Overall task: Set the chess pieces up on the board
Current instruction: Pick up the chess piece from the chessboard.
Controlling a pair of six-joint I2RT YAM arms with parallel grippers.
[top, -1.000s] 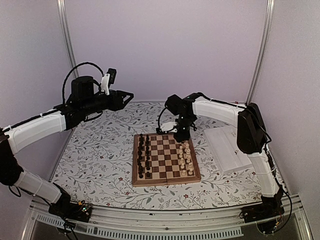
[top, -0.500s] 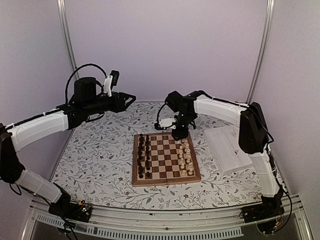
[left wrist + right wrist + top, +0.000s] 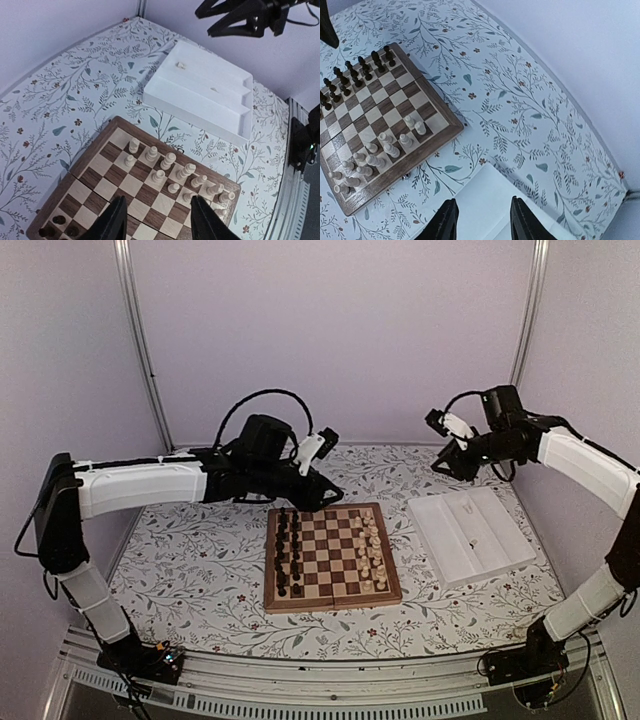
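because the left hand [image 3: 326, 497] hangs low over the middle of the board's far edge in the top view, released and with nothing in it, a careless drop there could knock over the dark pieces [image 3: 289, 552] to its left. the right hand [image 3: 446, 461] is raised well clear, above the far end of the white tray [image 3: 480, 545], its jaws apart and empty. the board sits in the middle of the bench [image 3: 190, 560], its sides about square to the bench edge. the chess pieces [image 3: 370, 552] stand upright in two files along the board's right side, and the files run near to far.

from the left wrist, the left hand shows spread fingers [image 3: 116, 220] with only checkered squares between them. the chess pieces crowd the far side of the board here, neighbours almost touching, so i judge that fingers coming down around one could easily tip the next. two small pale bits [image 3: 179, 64] lie in the white tray, too small to name.

from the right wrist, the right hand gapes over a corner of the white tray, holding nothing. some squares in the two files look unfilled, so the set-up seems unfinished. if both arms work that same edge, they could meet above it.
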